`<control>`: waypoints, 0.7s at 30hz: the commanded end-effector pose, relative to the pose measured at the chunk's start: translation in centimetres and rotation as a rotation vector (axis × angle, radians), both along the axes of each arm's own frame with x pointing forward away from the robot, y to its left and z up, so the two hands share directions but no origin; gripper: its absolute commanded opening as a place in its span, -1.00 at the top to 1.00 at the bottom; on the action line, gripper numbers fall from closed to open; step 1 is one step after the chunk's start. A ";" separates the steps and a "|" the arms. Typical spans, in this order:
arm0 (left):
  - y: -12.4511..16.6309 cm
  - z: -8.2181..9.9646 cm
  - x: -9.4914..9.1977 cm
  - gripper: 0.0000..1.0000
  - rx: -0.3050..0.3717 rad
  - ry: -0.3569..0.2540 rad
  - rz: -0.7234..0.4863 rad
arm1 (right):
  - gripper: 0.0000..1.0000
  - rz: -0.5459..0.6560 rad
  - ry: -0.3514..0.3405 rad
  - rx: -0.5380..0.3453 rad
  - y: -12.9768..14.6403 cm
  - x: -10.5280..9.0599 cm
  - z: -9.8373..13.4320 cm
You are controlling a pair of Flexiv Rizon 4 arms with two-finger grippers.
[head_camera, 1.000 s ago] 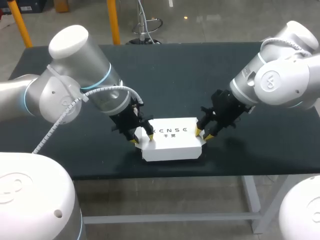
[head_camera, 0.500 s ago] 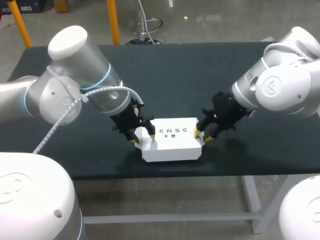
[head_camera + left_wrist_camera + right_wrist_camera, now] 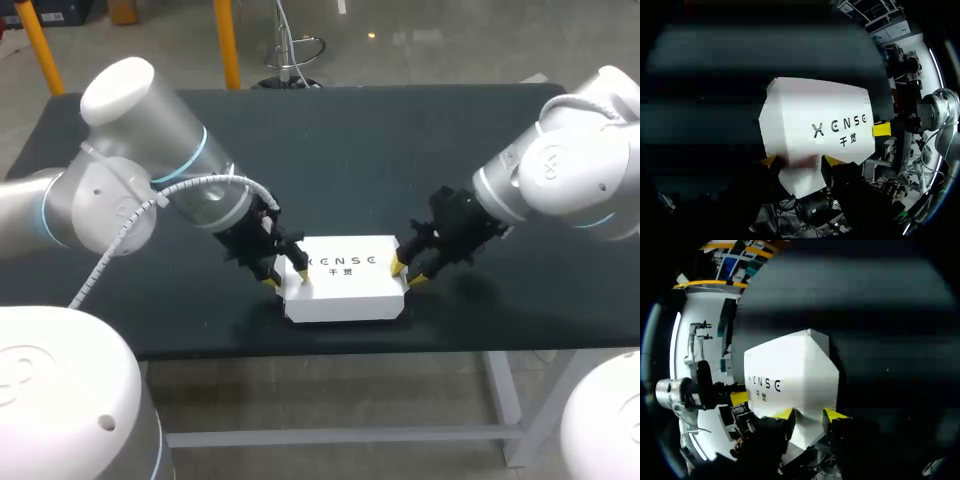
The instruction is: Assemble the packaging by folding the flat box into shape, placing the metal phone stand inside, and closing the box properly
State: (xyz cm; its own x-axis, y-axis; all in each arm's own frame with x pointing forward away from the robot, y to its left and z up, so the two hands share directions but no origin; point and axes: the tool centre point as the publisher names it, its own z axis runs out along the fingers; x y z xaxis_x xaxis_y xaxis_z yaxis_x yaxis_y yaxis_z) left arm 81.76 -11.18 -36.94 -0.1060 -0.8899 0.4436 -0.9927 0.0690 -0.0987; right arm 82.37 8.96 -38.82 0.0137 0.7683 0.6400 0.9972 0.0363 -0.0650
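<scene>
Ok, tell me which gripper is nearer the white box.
Left, narrowly. The left gripper overlaps the white box at its left end, over the lid; the right gripper sits at the right end's edge.

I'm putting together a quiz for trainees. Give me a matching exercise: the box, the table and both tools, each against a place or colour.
1 box
2 left tool
3 right tool
4 table

a dark surface
b at the box's right end
c white, near the table's front edge
d at the box's left end

Pairs: 1-c, 2-d, 3-b, 4-a
</scene>
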 end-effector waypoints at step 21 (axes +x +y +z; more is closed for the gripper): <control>-1.1 0.0 0.5 0.15 -0.045 0.036 -0.003 | 0.18 0.017 0.058 0.021 1.4 0.5 0.6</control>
State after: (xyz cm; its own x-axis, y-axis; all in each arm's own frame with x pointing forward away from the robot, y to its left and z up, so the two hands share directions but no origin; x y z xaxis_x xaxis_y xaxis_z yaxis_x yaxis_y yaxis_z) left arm 81.92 -11.42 -36.99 -0.0912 -0.8673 0.4894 -0.9953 0.0641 -0.0719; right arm 82.72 9.76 -38.48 0.0380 0.7554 0.6541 0.9924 0.0484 -0.1134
